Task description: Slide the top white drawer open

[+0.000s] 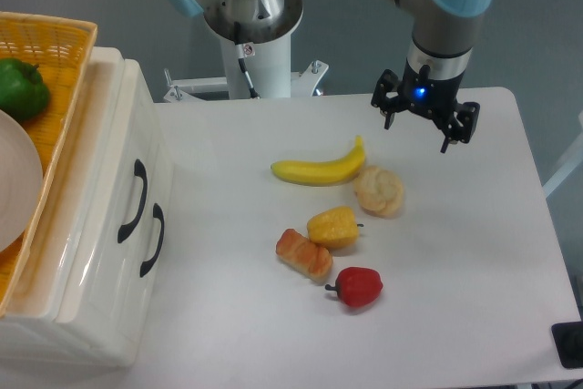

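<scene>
A white cabinet [86, 252] stands at the left edge of the table [455, 298], its front facing right. Two black arched handles show on that front: the top drawer [109, 148] carries the farther handle [133, 200], and the lower drawer [123, 312] carries the nearer one [153, 240]. Both drawers look pushed in flush with the cabinet front, though the steep angle makes the seams hard to read.

On top of the cabinet sits an orange basket [64, 43], holding a green pepper [20, 87] and part of a white plate [16, 179].

The gripper [424, 125] hangs above the far right part of the table, well apart from the cabinet, on an arm [437, 6] with grey and light blue joints. Its two black fingers are spread wide and hold nothing; a small blue light glows on the wrist above them.

Food lies in the middle of the table. A banana [319, 168] is farthest, with a pale bun [379, 190] just beside its right end. Nearer lie a yellow pepper [333, 227], a croissant [305, 255] touching it on the left, and a red pepper [358, 286] nearest of all.

The arm's grey base [250, 15] stands beyond the far table edge.
</scene>
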### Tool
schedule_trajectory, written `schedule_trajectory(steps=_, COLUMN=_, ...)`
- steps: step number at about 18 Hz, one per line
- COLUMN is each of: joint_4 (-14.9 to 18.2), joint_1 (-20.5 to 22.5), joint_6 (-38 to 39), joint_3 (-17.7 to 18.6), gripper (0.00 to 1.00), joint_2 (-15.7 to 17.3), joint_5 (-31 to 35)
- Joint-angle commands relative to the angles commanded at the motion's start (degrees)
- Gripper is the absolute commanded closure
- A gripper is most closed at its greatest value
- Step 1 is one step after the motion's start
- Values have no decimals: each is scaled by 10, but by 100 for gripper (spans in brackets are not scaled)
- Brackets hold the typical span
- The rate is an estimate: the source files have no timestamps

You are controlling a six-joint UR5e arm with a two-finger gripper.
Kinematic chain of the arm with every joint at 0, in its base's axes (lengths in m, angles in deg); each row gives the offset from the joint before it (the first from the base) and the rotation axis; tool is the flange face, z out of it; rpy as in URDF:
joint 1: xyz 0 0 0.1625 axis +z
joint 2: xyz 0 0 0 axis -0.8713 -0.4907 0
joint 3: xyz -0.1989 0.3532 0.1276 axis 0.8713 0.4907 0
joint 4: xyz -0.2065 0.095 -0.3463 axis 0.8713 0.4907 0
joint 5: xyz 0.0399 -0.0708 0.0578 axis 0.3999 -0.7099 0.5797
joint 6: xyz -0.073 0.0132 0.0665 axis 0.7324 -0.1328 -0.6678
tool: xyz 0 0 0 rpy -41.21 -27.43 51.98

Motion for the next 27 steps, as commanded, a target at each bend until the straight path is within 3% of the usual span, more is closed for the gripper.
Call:
schedule_trajectory(steps=9, joint_4=0, joint_1=-5, joint_6=16, joint_3=4, gripper=0, joint_2=0, joint_5=-1)
schedule_trajectory(steps=16, joint_4=5, joint_1=-32, joint_6=129, joint_3=1, gripper=0, joint_2=1, joint_5=-1)
schedule_trajectory(steps=27, joint_4=4, joint_1=-132, joint_6=390, joint_3=-3, gripper=0, joint_2=-4, joint_5=-8)
